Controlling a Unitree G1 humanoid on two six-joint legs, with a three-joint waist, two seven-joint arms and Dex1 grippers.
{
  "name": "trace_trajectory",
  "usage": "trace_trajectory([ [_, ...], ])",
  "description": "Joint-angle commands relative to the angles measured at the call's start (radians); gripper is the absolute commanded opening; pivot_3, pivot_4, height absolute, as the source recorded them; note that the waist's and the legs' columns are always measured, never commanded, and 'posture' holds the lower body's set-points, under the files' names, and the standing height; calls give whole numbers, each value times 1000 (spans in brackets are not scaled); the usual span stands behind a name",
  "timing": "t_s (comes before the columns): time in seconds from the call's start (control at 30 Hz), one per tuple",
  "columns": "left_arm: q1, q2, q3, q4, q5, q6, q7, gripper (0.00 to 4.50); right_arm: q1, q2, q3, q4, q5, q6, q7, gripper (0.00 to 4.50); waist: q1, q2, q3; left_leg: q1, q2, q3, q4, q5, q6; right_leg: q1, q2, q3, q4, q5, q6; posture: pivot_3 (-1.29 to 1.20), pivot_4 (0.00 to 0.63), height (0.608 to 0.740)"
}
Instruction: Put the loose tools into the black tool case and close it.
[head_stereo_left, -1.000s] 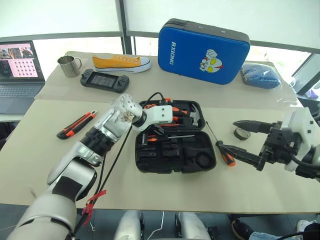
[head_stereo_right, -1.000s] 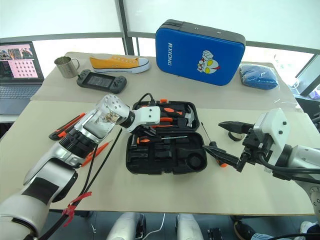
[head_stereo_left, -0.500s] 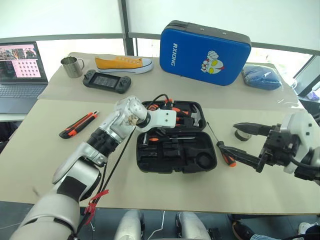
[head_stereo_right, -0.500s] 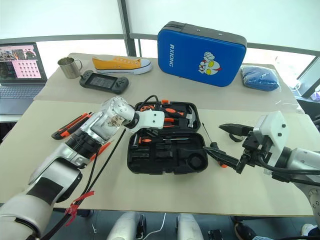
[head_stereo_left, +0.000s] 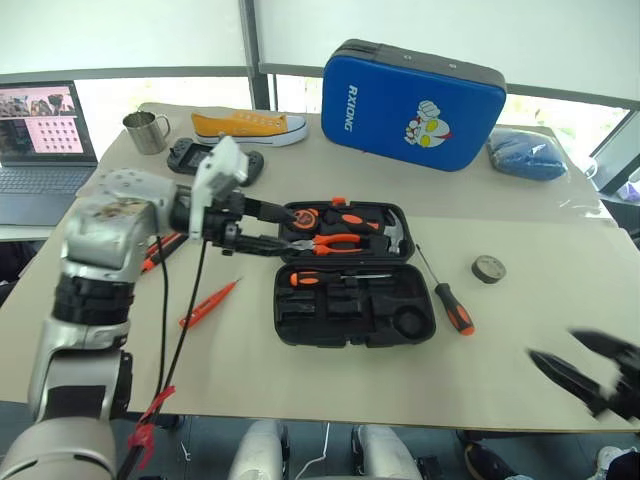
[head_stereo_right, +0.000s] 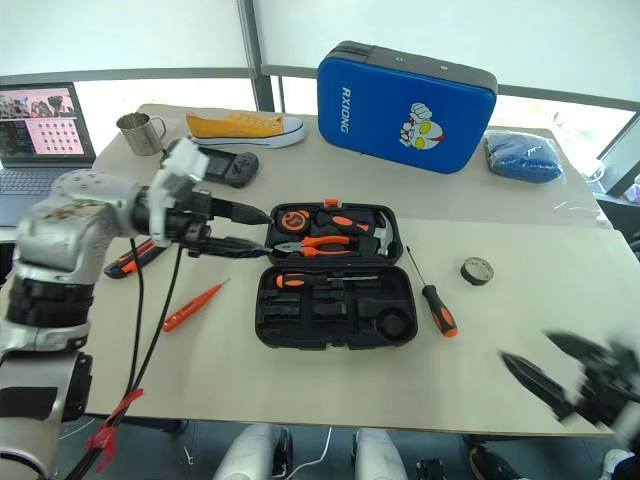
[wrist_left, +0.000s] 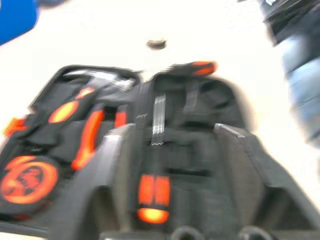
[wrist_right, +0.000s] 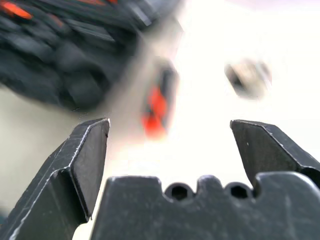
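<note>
The black tool case lies open mid-table; a black-and-orange screwdriver rests in a slot of its near half. My left gripper hovers open and empty beside the case's left rim, pointing at it. Another black-and-orange screwdriver lies just right of the case, with the small tape roll farther right. The slim orange screwdriver lies left of the case. The utility knife is partly hidden behind my left arm. My right gripper is open and empty near the table's front right edge.
Pliers, a hammer and a tape measure sit in the case's far half. At the back are a blue cartoon case, a yellow shoe, a game controller, a metal mug, a laptop and a blue cloth.
My left gripper has lifted off the case to the left and opened. The right gripper has drawn back to the right, toward the near edge, staying open.
</note>
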Motion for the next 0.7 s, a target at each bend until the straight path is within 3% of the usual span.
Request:
trace_trajectory([
  [0.03,-3,7,18,-96,-87,29,10,4492,21,-21,-76,28,5,-26,59,4500,-9,0,0,2,0,0,0,0,0,2,0,1,0,0,0,0,150,740],
  [0.13,2,13,12,-125,-118,39,27,4492,-15,-43,-41,50,-1,-21,54,4500,-23,0,0,10,1,0,0,0,0,7,2,2,1,-1,-1,0,150,740],
  [0.4,28,58,-21,-208,-145,26,35,4492,-304,-79,318,53,-70,-18,-67,4500,-38,1,0,17,0,-1,-7,0,-1,12,2,3,1,-3,-4,0,150,740],
  [0.57,26,60,-24,-224,-141,19,79,4492,-515,-27,558,159,-188,-40,-173,4500,-32,0,0,16,-1,-1,-7,0,-1,11,2,2,0,-4,-4,0,150,740],
  [0.7,30,70,-22,-233,-141,24,111,4492,-597,17,672,230,-241,-51,-204,4500,-29,0,0,14,-1,-1,-7,0,-1,10,1,3,0,-4,-3,0,150,740],
])
